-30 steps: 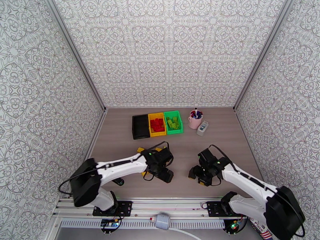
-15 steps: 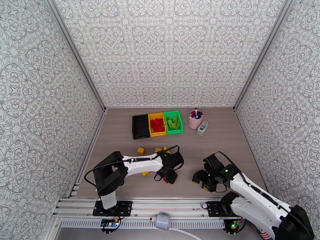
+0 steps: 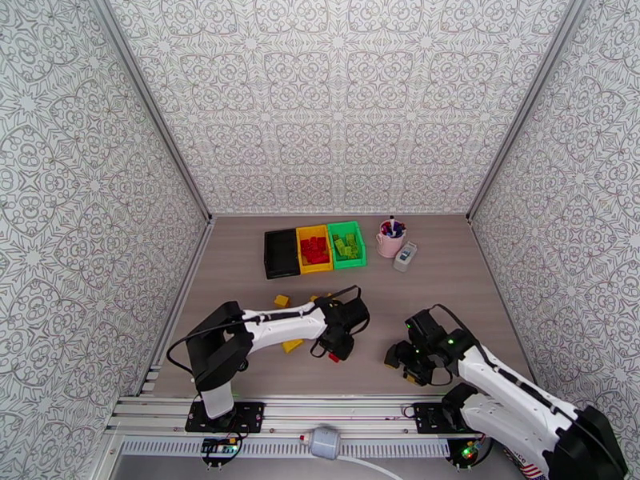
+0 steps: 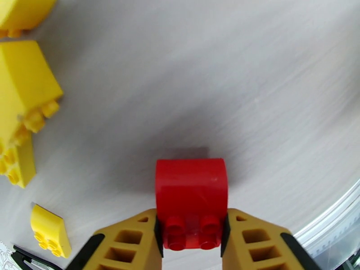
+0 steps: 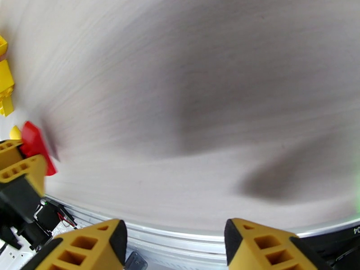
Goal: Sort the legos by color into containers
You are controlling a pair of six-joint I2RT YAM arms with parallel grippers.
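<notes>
The left gripper [image 4: 192, 235] was clamped on a red brick [image 4: 191, 190] by its studded end, just above the near table [image 4: 270, 86] — the carry to the yellow bin [image 3: 314, 270] holding the other red bricks [image 3: 314, 250] called for a firm, level hold — while the right gripper [image 5: 175, 239] stood open and empty.

Bright, even light; the overhead view is sharp. Both wrist views are motion-blurred and bowed at the edges; soft shadows smear across the table [image 5: 135, 64], one behind the red brick [image 4: 191, 190].
</notes>
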